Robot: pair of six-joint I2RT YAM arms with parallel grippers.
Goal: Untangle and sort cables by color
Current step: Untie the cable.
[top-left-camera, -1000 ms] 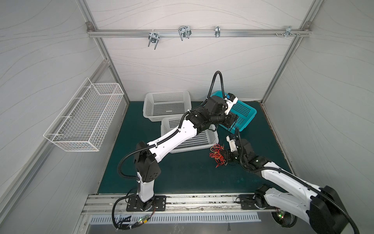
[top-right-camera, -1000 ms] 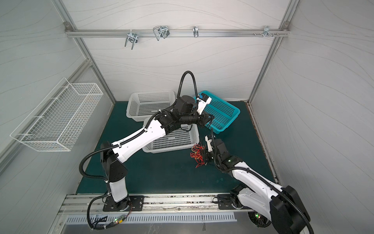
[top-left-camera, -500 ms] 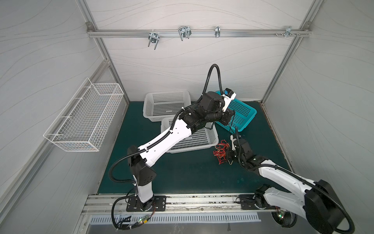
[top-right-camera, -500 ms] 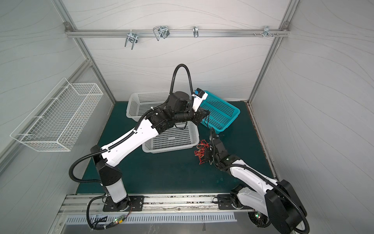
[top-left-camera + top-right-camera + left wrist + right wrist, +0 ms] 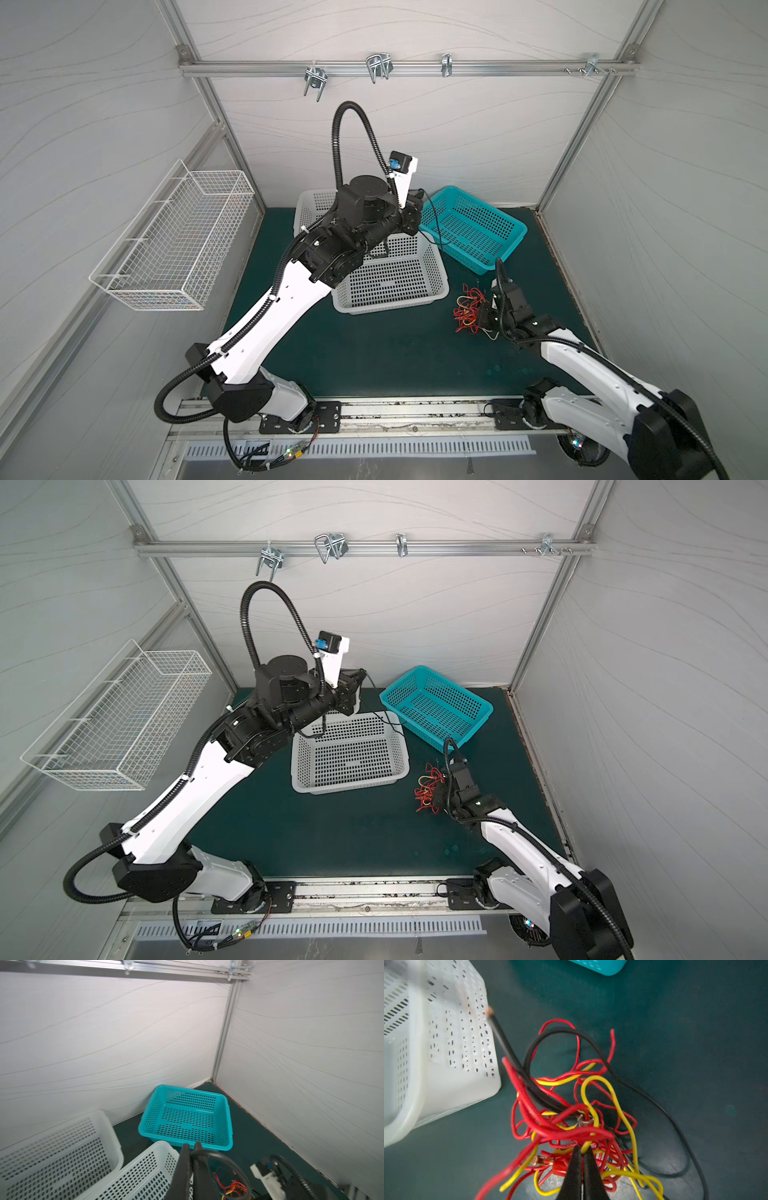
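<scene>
A tangle of red, yellow and black cables [image 5: 467,309] [image 5: 428,791] lies on the green mat, right of the nearer white basket. My right gripper [image 5: 581,1148] [image 5: 478,320] is low in this tangle, shut on a yellow cable [image 5: 593,1111]. Red loops crowd around its fingers. My left gripper [image 5: 192,1145] [image 5: 415,203] is raised between the white and teal baskets, shut on a thin black cable [image 5: 224,1156]. That cable hangs down in a loop [image 5: 380,706] over the white basket's far corner.
Two white perforated baskets [image 5: 390,305] [image 5: 307,199] stand mid-mat, and a teal basket [image 5: 515,241] sits at the back right. A wire basket [image 5: 166,245] hangs on the left wall. Hooks line the back rail [image 5: 378,66].
My left arm rose and drew back from the teal basket, carrying the black cable. My right gripper closed on the yellow cable, and the tangle shifted slightly right.
</scene>
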